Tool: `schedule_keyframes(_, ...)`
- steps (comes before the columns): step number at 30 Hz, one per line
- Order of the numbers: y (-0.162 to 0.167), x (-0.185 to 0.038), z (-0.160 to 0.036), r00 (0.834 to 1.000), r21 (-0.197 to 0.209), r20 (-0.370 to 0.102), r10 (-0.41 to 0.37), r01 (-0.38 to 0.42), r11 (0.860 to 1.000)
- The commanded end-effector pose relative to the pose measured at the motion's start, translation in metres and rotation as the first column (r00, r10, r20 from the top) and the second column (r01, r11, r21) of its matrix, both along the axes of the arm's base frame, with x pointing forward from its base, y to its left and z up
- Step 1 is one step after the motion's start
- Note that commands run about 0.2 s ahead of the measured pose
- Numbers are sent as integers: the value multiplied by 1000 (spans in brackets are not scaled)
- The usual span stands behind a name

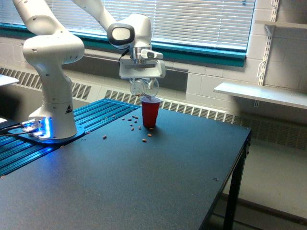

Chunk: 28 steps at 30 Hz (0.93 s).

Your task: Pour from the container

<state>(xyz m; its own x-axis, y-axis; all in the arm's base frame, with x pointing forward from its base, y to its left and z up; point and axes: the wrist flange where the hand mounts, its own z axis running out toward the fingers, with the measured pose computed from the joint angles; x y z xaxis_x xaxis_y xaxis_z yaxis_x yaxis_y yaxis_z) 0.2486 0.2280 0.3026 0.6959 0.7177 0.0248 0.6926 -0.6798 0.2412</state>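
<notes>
Exterior view: we see the gripper [142, 79] clasping the container [144, 87], tipped above the red cup [150, 112]; we judge it light, thin-walled, best held mid-wall.

exterior view, evenly lit and fairly bright. daylight enters through the closed window blinds [192, 21] at the back, which are washed out almost to white. the dark bench [144, 182] carries a pale, diffuse sheen and only soft, faint shadows. a blue glow from the robot base [41, 128] tints the ribbed surface beside it. detail is soft and slightly grainy; the clear container [144, 87] and the small scattered pieces [136, 127] are poorly resolved.
</notes>
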Motion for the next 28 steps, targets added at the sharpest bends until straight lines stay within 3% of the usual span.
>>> schedule_keyframes(1, 0, 8, 2, 1000, -22, 12, -2, 3, 1000)
schedule_keyframes(20, 16, 16, 9, 997, -57, 17, 72, -70, 996)
schedule_keyframes(25, 14, 15, 7, 998, -40, 8, 57, -57, 998)
schedule_keyframes(28, 11, 15, 5, 999, -10, 4, 38, -38, 999)
